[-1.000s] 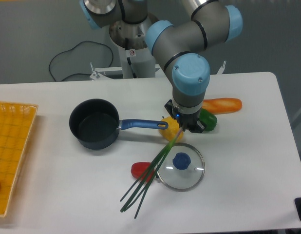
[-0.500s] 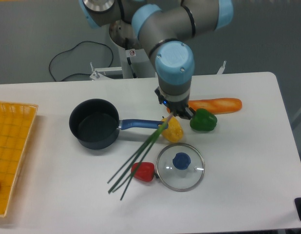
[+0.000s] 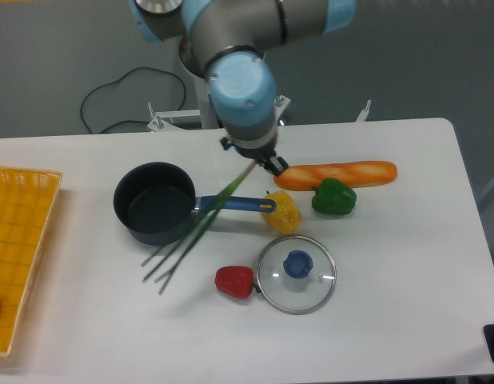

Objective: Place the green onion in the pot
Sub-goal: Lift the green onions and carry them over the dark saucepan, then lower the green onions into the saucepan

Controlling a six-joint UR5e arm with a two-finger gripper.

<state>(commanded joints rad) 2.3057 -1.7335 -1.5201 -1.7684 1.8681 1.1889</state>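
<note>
My gripper (image 3: 251, 165) is shut on the pale end of the green onion (image 3: 197, 225), holding it up off the table. The dark-green stalks hang down and to the left, fanning out across the blue handle (image 3: 231, 205) toward the pot's near right side. The pot (image 3: 155, 201) is a small round dark saucepan standing left of centre; nothing shows inside it. The gripper hovers above the handle, to the right of the pot's bowl.
A yellow pepper (image 3: 282, 212), a green bell pepper (image 3: 333, 197) and a long orange bread-like piece (image 3: 336, 174) lie right of the handle. A red pepper (image 3: 234, 281) and a glass lid (image 3: 296, 274) with blue knob sit nearer the front. A yellow basket (image 3: 19, 240) is at the left edge.
The arm has swung left and toward the back, carrying the green onion from beside the glass lid to over the pot's handle. The stalk tips now hang near the pot.
</note>
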